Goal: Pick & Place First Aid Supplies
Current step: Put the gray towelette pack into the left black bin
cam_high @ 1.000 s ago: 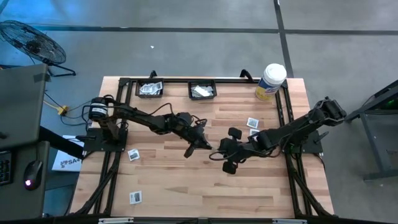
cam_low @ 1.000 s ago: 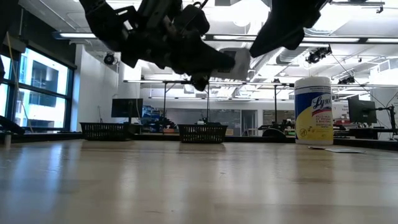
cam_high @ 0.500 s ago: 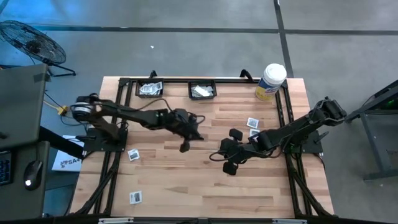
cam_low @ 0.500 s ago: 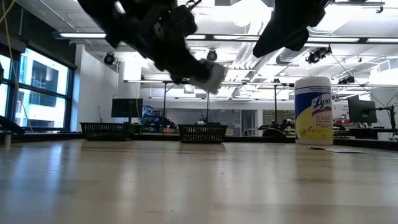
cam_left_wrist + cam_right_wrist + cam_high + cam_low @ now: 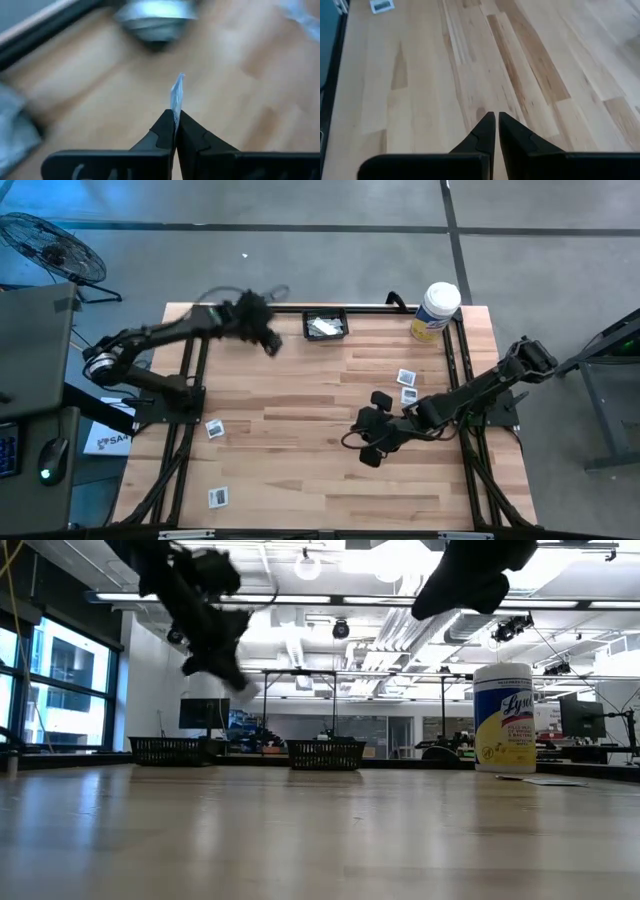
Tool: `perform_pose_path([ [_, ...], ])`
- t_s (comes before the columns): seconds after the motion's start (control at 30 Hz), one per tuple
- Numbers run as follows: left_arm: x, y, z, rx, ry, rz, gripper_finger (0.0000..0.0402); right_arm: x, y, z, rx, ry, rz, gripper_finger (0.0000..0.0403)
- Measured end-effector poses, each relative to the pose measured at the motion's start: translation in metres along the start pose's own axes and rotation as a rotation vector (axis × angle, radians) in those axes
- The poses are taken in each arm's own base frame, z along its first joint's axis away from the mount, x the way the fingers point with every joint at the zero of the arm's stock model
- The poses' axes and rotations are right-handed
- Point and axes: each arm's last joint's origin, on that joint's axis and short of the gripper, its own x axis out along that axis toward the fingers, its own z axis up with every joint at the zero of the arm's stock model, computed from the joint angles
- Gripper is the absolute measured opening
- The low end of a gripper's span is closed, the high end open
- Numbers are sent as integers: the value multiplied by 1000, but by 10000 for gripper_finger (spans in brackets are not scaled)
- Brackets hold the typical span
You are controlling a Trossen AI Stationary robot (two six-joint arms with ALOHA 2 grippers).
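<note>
On the left of the table (image 5: 300,470), two square packets (image 5: 214,428) lie flat on the wood – one near the left arm's base, one lower toward the near edge at (image 5: 219,497). The left gripper (image 5: 262,338) hangs above the far left corner, over the left bin (image 5: 170,750), jaws clamped on a thin white packet (image 5: 177,95) that stands edge-on between the fingertips. In the low view it shows high above the bins, tilted down.

The middle bin (image 5: 325,325) on the far edge holds white packets. The right gripper (image 5: 368,436) sits mid-table, well above bare wood, jaws together with nothing between them – the right wrist view shows only planks ahead and one packet (image 5: 382,5) far off. Two more square packets (image 5: 407,377) lie just beyond that arm. A white tub (image 5: 435,312) with a yellow label stands at the far right corner.
</note>
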Motion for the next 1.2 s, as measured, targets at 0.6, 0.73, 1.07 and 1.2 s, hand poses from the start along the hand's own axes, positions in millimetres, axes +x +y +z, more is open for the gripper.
perform_pose_path([
  [0.6,52,132,54,-408,268,-47,1,-4,8,-3,-18,-35,-6,16],
  [0.73,57,148,63,-443,257,-84,1,-4,8,-3,-14,-30,1,16],
  [1.07,49,150,62,-450,338,6,1,-3,5,-2,-47,-33,-12,16],
  [1.2,48,152,62,-467,346,71,1,-2,4,-1,-62,-34,-17,16],
])
